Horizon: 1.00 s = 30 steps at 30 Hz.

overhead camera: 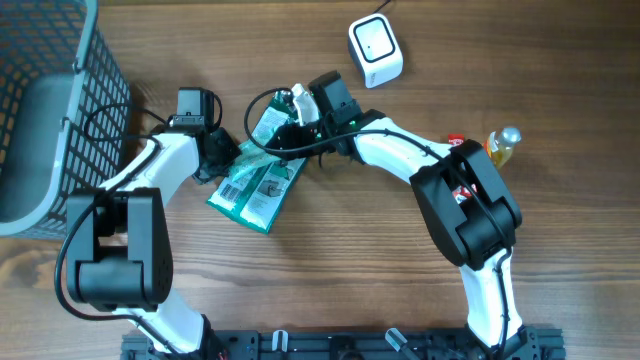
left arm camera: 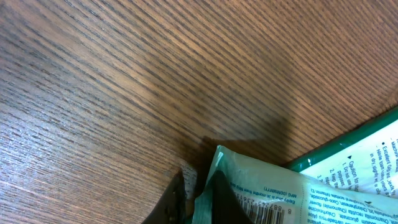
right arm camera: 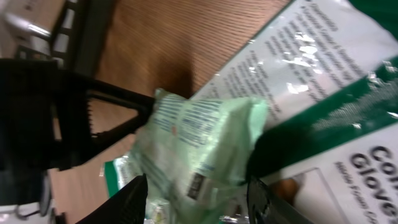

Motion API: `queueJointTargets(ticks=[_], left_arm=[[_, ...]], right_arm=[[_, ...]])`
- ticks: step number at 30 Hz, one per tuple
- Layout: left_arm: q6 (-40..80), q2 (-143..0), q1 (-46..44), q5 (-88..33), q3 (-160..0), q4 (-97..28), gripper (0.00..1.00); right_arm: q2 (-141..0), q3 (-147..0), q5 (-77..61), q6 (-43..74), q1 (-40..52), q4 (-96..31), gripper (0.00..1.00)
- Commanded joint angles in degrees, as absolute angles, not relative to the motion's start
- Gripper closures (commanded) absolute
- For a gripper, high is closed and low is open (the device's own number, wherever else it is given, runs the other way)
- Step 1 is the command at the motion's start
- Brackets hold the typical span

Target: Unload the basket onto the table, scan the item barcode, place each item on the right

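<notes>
Table (overhead camera: 350,270): brown wood grain, carrying everything else.
Basket (overhead camera: 100,90): grey wire mesh, at the far left edge of the table, well apart from the packet.
Right arm (overhead camera: 400,150): white and black, reaching in from the right toward the middle of the table.
Left arm (overhead camera: 160,165): the same make, reaching in from the left, just beside the basket.
Green packet (overhead camera: 255,190): lies in the middle of the table between the two arms, crumpled, with one end lifted and white panels of small print showing. The right wrist view shows a pale green fold (right arm camera: 199,137) puffed up over a glossy printed face.
Scanner (overhead camera: 375,50): small white box at the top of the table, clear of the packet.
Bottle (overhead camera: 503,147): small, yellowish, at the right, by the right arm's elbow.
Left gripper (overhead camera: 222,158): its jaws are pinched together on the packet's left edge (left arm camera: 323,186).
Right gripper (overhead camera: 290,120): its fingertips (right arm camera: 134,199) stand apart on either side of the pale fold. Whether they press it is hard to say from here.
Barcode (left arm camera: 273,214): black bars on the pinched edge, just beside the left gripper's fingers (left arm camera: 217,196).
</notes>
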<state>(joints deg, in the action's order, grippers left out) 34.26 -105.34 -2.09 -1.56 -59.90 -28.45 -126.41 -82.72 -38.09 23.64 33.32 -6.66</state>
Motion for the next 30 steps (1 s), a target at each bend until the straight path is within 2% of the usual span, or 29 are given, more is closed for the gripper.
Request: queueJointTargets(ticks=[1, 8, 11, 14, 15, 20, 26, 28, 30], left_arm=[[34.7, -107.4, -2.1, -1.8, -59.1, -28.9, 0.93], [34.7, -107.4, -2.1, -1.8, -59.1, -28.9, 0.93], [34.7, -107.4, -2.1, -1.8, -59.1, -28.9, 0.93], [34.7, -107.4, -2.1, -1.8, -59.1, -28.9, 0.93], [34.4, -107.4, -2.1, -1.8, -59.1, -28.4, 0.94], [30.2, -104.1, -1.4, -1.8, -62.3, -29.0, 0.93], [30.2, -94.2, 2.3, -1.8, -68.1, -29.5, 0.92], [28.8, -91.3, 3.6, -1.8, -68.4, -28.4, 0.85], [27.1, -88.1, 5.2, -1.8, -68.4, -27.1, 0.68]], right_arm=[[-127.6, -82.9, -41.7, 27.2, 33.6, -5.4, 0.51], [-127.8, -82.9, -41.6, 27.1, 34.5, -5.4, 0.53], [-127.8, -82.8, -39.3, 27.1, 34.9, -5.7, 0.58], [-127.8, -82.8, -38.6, 27.0, 34.9, -6.5, 0.71], [-127.8, -82.8, -38.4, 27.0, 34.9, -6.8, 0.80], [-127.8, -82.8, -37.3, 27.0, 34.9, -7.2, 0.90], [-127.8, -82.9, -37.3, 26.9, 34.9, -7.3, 0.96], [-127.5, -82.9, -37.4, 25.4, 34.9, -7.1, 0.96], [-125.9, -82.9, -38.3, 25.0, 34.8, -8.5, 0.96]])
